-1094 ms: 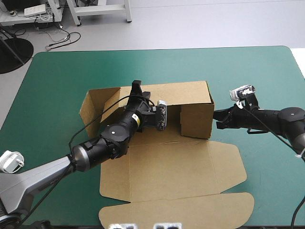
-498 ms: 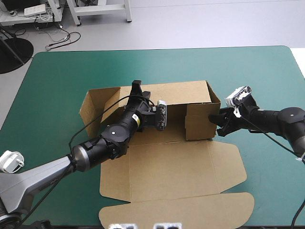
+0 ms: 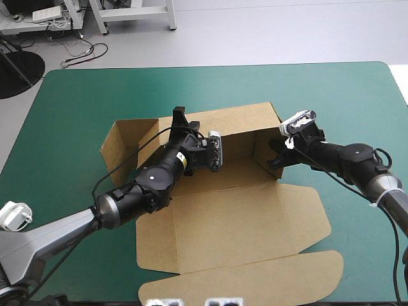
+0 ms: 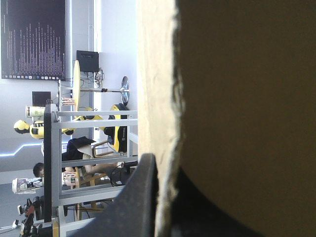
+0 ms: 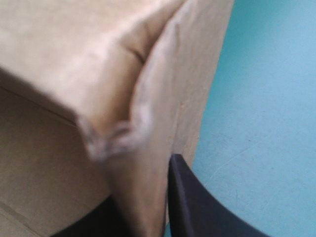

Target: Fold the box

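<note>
1. Finds the right claw (image 3: 275,159) at the right end of the box (image 3: 229,223), where just before it was already up against the end panel. Sees it pinching the right end panel (image 3: 266,146). Confirms this in the right wrist view, with brown board between the black fingers (image 5: 197,197).
2. Notes that the panel has swung: earlier across the front of the back wall (image 3: 236,124), now turned out toward the right end, leaving the inside open to view.
3. Notes a slight shift of the whole sheet on the cover against the earlier pictures.
4. Finds the left claw (image 3: 182,121) unchanged in place, clamped over the top edge of the back wall. Sees the wall sheet held between its fingers in the left wrist view.
5. Judges the right end wall to be the step in hand. Records the left end flap (image 3: 127,143) still splayed outward and the lid (image 3: 242,280) flat, so rates the work well short of a finished tray.
6. Places the box at mid-desk, base flat on the cover, back wall upright on the far side, lid toward the near edge.
7. Records the teal-green cover lying smooth and flat under the board.
8. Records beyond the far edge a pale floor (image 3: 268,32), with white frame legs (image 3: 134,16) and loose cables (image 3: 83,51) toward the far left.
</note>
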### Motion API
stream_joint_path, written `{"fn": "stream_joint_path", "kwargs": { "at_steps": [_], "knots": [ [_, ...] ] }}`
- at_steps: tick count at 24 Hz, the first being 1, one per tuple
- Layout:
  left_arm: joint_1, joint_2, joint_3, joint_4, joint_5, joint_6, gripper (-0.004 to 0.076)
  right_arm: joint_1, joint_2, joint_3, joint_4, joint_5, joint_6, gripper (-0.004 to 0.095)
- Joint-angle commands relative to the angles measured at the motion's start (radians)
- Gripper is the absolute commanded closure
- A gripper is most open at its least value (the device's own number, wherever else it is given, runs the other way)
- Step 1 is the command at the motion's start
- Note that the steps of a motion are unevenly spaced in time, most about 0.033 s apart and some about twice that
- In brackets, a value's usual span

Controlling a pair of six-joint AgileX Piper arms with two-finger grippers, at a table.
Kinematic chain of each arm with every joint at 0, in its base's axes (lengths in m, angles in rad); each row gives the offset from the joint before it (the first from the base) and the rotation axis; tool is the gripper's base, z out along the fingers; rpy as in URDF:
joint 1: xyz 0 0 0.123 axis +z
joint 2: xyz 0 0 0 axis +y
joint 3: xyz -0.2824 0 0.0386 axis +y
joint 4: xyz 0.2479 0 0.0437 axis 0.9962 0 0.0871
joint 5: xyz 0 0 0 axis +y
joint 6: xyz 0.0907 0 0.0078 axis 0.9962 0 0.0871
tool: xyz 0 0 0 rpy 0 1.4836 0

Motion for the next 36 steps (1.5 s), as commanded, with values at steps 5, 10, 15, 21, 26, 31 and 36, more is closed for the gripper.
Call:
{"fn": "stream_joint_path", "kwargs": {
  "at_steps": [5,10,15,21,26,31,36],
  "knots": [
    [-0.002,-0.024,-0.012,0.015,0.018,-0.018,0.0668,0.005,-0.031,-0.027,0.059,0.035,0.002,0.0909],
    [-0.002,-0.023,-0.012,0.079,0.019,-0.018,0.0345,0.005,-0.031,-0.027,0.057,0.044,0.020,0.0909],
    [-0.043,-0.025,-0.020,0.115,0.127,-0.223,0.0233,0.005,-0.033,-0.027,0.004,0.046,0.098,0.0909],
    [-0.208,-0.088,-0.116,0.153,0.267,-0.275,0.0425,0.005,-0.033,-0.027,-0.053,0.033,0.163,0.0909],
    [-0.376,-0.169,-0.127,0.124,0.321,-0.271,0.0600,0.005,-0.033,-0.027,-0.053,0.031,0.163,0.0909],
    [-0.445,-0.207,-0.127,0.114,0.387,-0.271,0.0610,0.005,-0.033,-0.027,-0.053,0.020,0.163,0.0909],
    [-0.430,-0.222,-0.128,0.164,0.488,-0.271,0.0628,0.005,-0.033,-0.027,-0.059,0.011,0.197,0.0909]
  ]
}}
